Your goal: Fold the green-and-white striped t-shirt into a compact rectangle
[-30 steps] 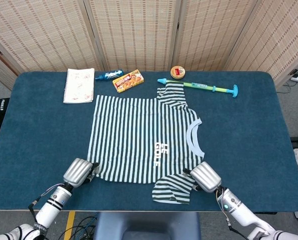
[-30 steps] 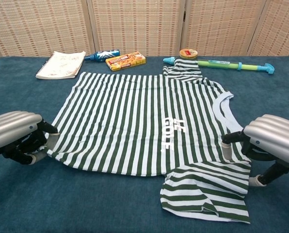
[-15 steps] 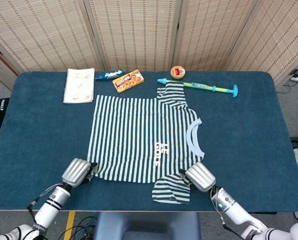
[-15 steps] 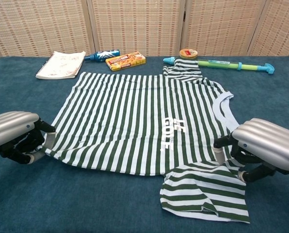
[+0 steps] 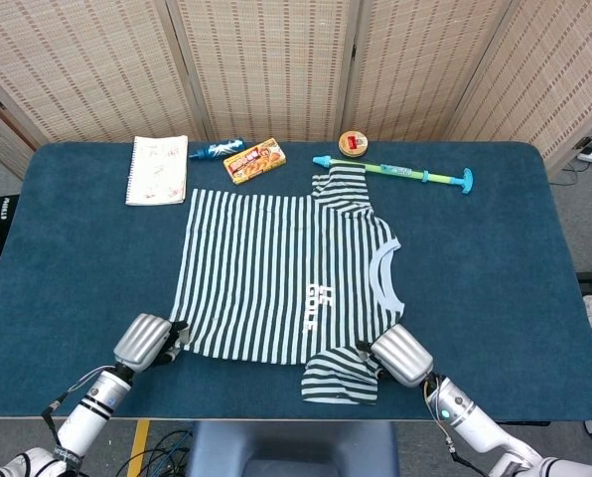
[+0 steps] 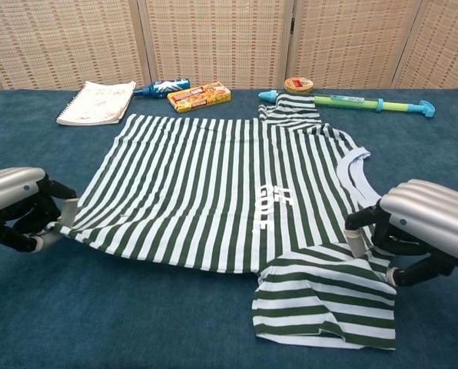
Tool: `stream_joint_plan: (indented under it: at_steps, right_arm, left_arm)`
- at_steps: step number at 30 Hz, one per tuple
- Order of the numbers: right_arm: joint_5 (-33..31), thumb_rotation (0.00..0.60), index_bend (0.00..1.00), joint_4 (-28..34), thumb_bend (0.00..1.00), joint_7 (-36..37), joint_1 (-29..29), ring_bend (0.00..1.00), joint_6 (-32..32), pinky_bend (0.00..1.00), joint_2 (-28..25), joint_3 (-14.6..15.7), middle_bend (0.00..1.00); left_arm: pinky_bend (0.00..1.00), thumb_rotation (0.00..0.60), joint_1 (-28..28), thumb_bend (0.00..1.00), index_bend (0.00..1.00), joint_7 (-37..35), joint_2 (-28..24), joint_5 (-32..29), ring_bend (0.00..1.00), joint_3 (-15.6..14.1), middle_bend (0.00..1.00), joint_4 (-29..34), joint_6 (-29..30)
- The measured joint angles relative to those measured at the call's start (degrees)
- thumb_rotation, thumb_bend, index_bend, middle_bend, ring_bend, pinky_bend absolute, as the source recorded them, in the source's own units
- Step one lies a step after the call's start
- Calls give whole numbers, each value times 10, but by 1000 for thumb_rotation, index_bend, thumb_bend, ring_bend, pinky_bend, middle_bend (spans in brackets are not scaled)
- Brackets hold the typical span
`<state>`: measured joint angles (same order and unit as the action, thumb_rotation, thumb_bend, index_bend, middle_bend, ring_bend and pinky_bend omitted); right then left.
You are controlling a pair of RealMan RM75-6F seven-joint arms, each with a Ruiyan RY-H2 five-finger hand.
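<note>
Two hands work the near edge of the table (image 5: 68,268): the left hand (image 5: 143,341) pinches the bottom hem corner of the striped t-shirt (image 5: 276,268), and the right hand (image 5: 402,355) grips the cloth by the near sleeve (image 6: 321,304). That shirt lies spread flat mid-table, collar toward the right edge. Along the far edge sit a notebook (image 5: 157,170), a snack box (image 5: 254,159), a round tin (image 5: 353,143) and a toy water pump (image 5: 405,174).
</note>
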<state>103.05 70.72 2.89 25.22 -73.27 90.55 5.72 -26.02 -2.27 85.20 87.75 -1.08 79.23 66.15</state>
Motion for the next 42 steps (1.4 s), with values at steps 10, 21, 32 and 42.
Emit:
stream_joint_plan:
  at_steps: [10,21,32,42]
  right_arm:
    - [35,600,641,77,482,2,13,1000,-6,1000,-64,23,1000]
    - [92,600,656,116,482,18,26,1000,-19,1000,-118,60,1000]
    - [148,600,669,143,485,17,23,1000,-46,1000,-145,98,1000]
    - [188,600,676,155,495,4,9,1000,-69,1000,-159,124,1000]
  left_arm:
    - [959,600,9,480,649,-56,-58,51,830,-35,919,44,22]
    - [959,600,22,480,650,-67,-116,126,830,-81,919,83,59]
    - [959,600,42,480,651,-43,-146,180,830,-118,919,138,88]
    - [959,600,65,480,652,-16,-156,206,830,-145,919,166,99]
